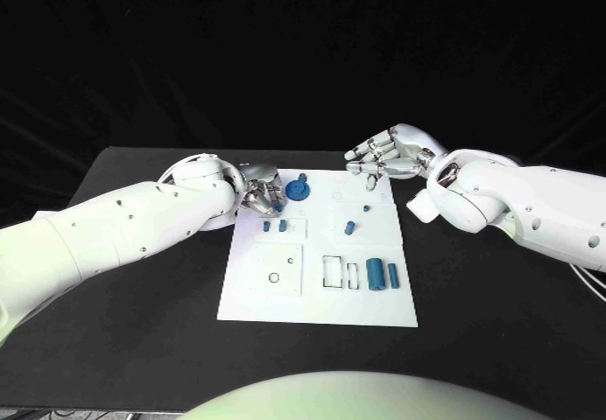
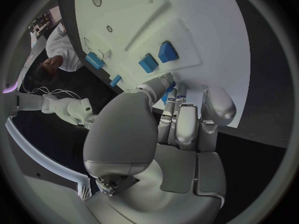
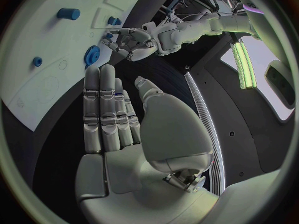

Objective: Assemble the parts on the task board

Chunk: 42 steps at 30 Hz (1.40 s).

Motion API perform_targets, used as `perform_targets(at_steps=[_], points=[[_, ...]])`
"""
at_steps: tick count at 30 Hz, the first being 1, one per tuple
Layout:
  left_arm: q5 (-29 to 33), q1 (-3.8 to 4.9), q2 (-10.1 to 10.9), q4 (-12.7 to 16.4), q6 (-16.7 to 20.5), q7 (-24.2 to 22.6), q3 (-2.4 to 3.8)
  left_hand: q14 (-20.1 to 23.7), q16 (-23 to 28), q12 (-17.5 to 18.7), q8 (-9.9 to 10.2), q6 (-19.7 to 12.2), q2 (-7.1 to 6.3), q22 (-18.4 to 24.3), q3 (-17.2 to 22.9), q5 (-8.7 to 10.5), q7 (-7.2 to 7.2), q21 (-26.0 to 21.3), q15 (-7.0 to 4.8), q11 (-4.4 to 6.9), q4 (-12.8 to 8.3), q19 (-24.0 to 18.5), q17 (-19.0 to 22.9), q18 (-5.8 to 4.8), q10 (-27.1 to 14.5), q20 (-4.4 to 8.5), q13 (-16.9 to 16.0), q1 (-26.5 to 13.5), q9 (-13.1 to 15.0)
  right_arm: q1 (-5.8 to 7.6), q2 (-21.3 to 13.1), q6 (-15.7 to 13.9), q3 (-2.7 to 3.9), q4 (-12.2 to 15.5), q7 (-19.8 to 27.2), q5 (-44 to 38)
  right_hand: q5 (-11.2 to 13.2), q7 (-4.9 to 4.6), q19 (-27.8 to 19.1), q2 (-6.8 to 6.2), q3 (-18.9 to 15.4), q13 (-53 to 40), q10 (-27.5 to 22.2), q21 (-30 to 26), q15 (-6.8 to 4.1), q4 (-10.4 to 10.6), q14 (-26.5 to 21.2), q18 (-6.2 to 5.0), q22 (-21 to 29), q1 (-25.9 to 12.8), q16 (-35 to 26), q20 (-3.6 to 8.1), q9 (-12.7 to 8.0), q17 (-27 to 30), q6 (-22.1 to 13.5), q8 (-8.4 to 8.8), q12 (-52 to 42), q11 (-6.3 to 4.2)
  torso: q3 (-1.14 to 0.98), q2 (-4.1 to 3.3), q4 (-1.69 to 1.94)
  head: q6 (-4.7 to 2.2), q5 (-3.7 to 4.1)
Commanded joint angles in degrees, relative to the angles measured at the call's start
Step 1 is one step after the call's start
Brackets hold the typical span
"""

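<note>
The white task board (image 1: 316, 293) lies mid-table. A blue gear (image 1: 298, 190) sits at its far left corner. My left hand (image 1: 262, 192) has its curled fingertips at a small blue part by the gear. In the left wrist view a sliver of that small part (image 2: 167, 97) shows between thumb and fingers (image 2: 181, 119); whether it is gripped is unclear. My right hand (image 1: 385, 159) hovers over the far right corner with fingers straight (image 3: 109, 114) and nothing in it. From the right wrist I see the gear (image 3: 93, 55) beside the left hand (image 3: 134, 41).
Two small blue blocks (image 1: 276, 226), a peg (image 1: 350, 227) and a tiny stud (image 1: 365, 208) stand mid-board. A blue cylinder (image 1: 376, 273) and a thin bar (image 1: 395, 275) lie near the right edge. Black table (image 1: 139, 332) surrounds the board.
</note>
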<state>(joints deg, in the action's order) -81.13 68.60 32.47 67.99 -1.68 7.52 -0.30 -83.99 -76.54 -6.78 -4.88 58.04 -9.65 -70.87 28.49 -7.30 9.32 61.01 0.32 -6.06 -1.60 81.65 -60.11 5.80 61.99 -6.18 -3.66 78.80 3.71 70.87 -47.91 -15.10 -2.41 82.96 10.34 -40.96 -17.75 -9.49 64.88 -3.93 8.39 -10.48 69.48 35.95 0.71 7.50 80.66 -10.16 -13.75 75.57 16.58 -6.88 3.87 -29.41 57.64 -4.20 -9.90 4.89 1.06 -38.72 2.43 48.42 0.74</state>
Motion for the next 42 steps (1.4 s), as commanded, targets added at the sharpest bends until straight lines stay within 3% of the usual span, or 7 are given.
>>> perform_targets(at_steps=[1,12,17,23,28,34,42], points=[[0.16,-0.05,0.32,0.31,0.73,0.05,-0.02,0.18,0.28,0.30,0.69,-1.12,-0.64,0.30,0.09,-0.15,0.01,-0.57,0.48,0.04,-0.06,-0.61,0.34,0.25,-0.79,0.00,-0.10,-0.09,0.00,-0.03,-0.03,0.50,0.01,-0.44,-0.10,-1.65,-0.16,-0.30,0.41,0.18,0.06,0.09,-0.19,-0.23,0.14,-0.07,0.22,-0.33,0.07,0.18,-0.25,0.15,0.03,-0.07,-0.15,0.29,0.33,0.33,0.07,0.04,0.00,-0.08,0.05],[4.02,0.40,3.30,2.11,4.62,-0.61,0.36,0.76,1.28,0.64,1.19,-3.16,-0.78,2.55,-0.52,-0.24,0.43,-4.18,0.72,-0.35,-0.15,-1.67,2.52,0.99,-3.10,-0.34,-0.07,-0.04,0.06,-0.04,-0.64,2.78,0.01,-2.37,-7.08,-17.47,4.24,0.31,3.61,-0.17,4.89,1.96,-2.43,2.10,-0.89,-4.74,4.19,-0.43,-1.03,5.88,1.58,1.46,0.31,-1.79,2.48,-0.66,2.73,0.00,0.08,0.17,0.14,-0.49,-0.03],[20.94,0.96,5.68,2.76,9.86,-5.07,0.48,3.22,5.04,0.01,0.58,-2.17,0.13,7.48,-0.35,-0.41,1.00,-11.96,1.07,-0.73,0.28,-4.45,9.25,2.36,-3.40,-0.64,-0.16,0.01,0.31,-0.25,-0.96,5.89,0.02,-2.15,-12.56,-35.34,5.36,1.23,5.67,-1.48,8.38,3.18,-1.02,6.46,-1.78,-6.67,5.77,-0.28,-3.54,5.58,7.15,2.43,0.21,-5.42,4.31,-0.75,3.25,-0.54,0.02,0.18,0.05,-0.95,0.26],[55.17,0.97,9.01,5.47,16.21,-16.12,-0.05,9.28,12.77,-2.48,-0.63,0.16,1.58,16.07,0.89,-0.37,1.54,-25.75,1.15,-0.73,0.85,-10.55,21.68,4.67,-1.21,-0.78,-0.46,0.24,0.57,-1.05,-0.98,7.84,0.03,-1.23,-16.10,-49.37,6.05,1.80,6.33,-2.70,11.16,4.10,0.10,11.52,-2.10,-7.58,5.90,-0.23,-6.96,3.71,17.60,2.75,0.14,-12.38,5.28,-0.37,3.62,-1.21,0.09,0.12,0.06,-1.83,1.50],[74.08,0.33,11.74,9.41,17.80,-23.22,-0.39,10.97,14.60,-4.52,-0.99,0.66,1.82,17.06,0.31,-0.27,1.14,-27.36,0.82,-0.24,1.25,-11.49,24.58,4.74,0.48,-0.63,-0.79,-0.26,0.53,-1.83,-0.55,7.70,0.03,-1.08,-17.19,-54.80,6.48,1.97,9.19,-3.53,12.36,4.43,-0.06,21.26,-2.11,-7.81,6.32,1.32,-19.37,2.22,27.05,2.80,0.12,-19.27,5.37,0.01,3.99,-1.32,0.15,0.12,0.23,-2.54,2.56],[83.86,-0.35,14.66,13.98,17.53,-27.48,-0.52,11.33,14.92,-5.27,-1.14,0.82,1.83,17.41,-0.43,-0.20,0.97,-27.85,0.74,-0.09,1.59,-11.59,25.28,4.70,0.71,-0.58,-0.86,-0.82,0.52,-2.80,0.20,7.38,0.03,-1.37,-17.79,-57.35,6.59,2.02,11.15,-4.21,12.90,4.61,-1.60,28.28,-1.93,-8.08,6.39,2.49,-28.68,1.28,32.85,2.69,0.09,-23.16,5.03,0.30,4.40,-1.10,0.12,0.04,0.15,-3.18,2.91],[86.29,-0.74,16.31,16.87,16.87,-28.69,-0.56,11.38,14.88,-5.45,-1.18,0.83,1.77,17.55,-0.76,-0.19,0.92,-28.04,0.73,-0.07,1.64,-11.60,25.27,4.69,0.56,-0.56,-0.85,-0.97,0.50,-3.46,1.43,6.61,0.04,-1.91,-17.54,-57.77,6.45,1.84,10.75,-4.05,13.70,4.84,-3.13,30.79,-1.71,-8.41,6.04,2.70,-31.26,0.92,34.89,2.38,0.12,-23.94,4.90,0.31,4.62,-0.66,0.14,0.01,0.12,-3.39,2.85]])
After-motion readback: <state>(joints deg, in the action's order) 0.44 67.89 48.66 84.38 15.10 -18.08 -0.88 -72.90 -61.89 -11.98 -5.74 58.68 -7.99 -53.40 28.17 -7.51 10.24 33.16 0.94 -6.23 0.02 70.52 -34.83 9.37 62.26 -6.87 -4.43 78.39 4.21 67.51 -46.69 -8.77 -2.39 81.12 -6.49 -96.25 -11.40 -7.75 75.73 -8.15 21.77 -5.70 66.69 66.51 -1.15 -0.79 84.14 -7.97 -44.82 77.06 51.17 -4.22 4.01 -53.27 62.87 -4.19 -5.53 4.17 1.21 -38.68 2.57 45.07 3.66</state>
